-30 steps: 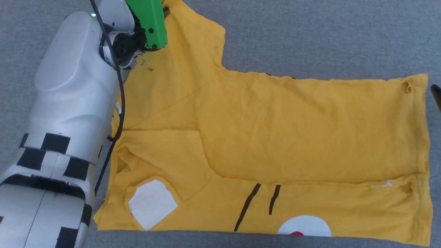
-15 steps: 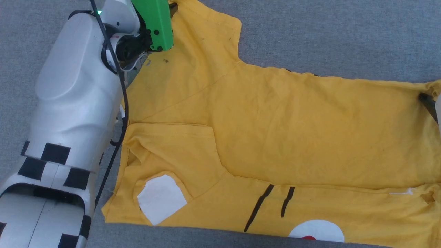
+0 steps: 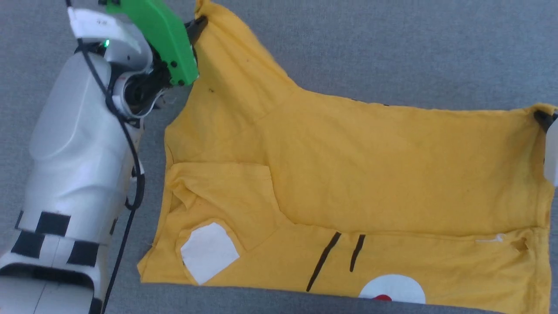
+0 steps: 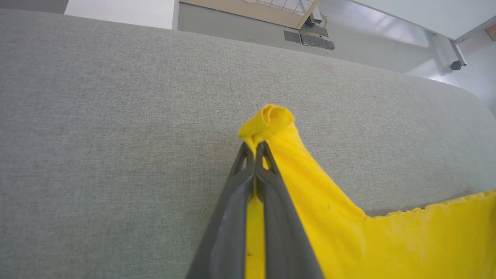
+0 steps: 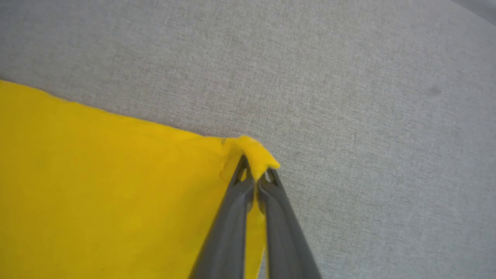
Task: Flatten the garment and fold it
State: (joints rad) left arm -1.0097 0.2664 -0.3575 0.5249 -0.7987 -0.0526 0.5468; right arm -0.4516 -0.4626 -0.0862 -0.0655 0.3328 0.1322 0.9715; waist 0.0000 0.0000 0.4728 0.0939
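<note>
At the left, the left gripper (image 3: 197,27) is pinched tight on the far sleeve tip of the garment (image 3: 370,170), a yellow T-shirt lying mostly flat with white patches and 2 black stripes (image 3: 323,261) along its near strip. At the right, the right gripper (image 3: 545,118) is clamped on the far hem corner, so the 2 grips likely serve to draw that far edge taut for a fold. The shirt lies on a grey fabric-covered surface (image 3: 392,48), and the left wrist view shows a pale glossy floor (image 4: 368,46) beyond its far edge.

forearm shell (image 3: 83,144): glossy white
wrist housing (image 3: 165,39): green, dark screws
cable (image 3: 135,174): black, below wrist housing
markings (image 3: 52,224): black squares
left gripper (image 4: 255,148) fingers (image 4: 228,224): dark grey
</note>
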